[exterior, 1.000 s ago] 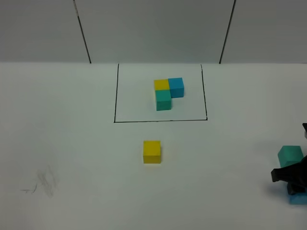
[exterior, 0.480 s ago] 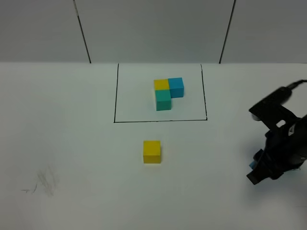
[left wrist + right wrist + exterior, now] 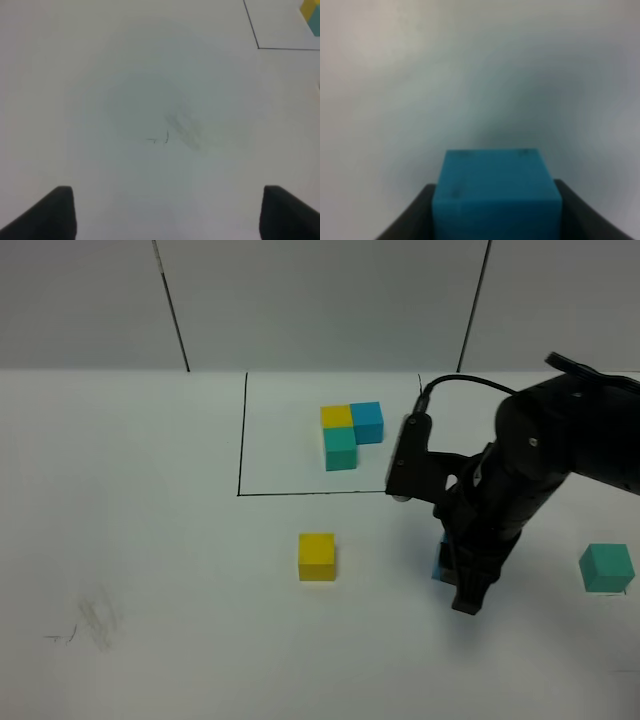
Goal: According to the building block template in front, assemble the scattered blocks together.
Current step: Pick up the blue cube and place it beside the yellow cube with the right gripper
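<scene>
Since a second ago the right gripper has swung from the table's right edge toward its middle, jaws pinching the blue cube, leaving the teal-green cube uncovered near that edge. The yellow cube lies toward the left edge from the held cube, apart but roughly level. In the template blue abuts yellow's right face, so I judge the right arm better placed; the left gripper hangs spread and empty.

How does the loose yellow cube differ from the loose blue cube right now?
The yellow cube stands free on the table; the blue cube is clamped in the right hand. The yellow cube shows fully from above; the blue cube is mostly hidden behind the right arm. Both are plain cubes outside the drawn frame.
</scene>
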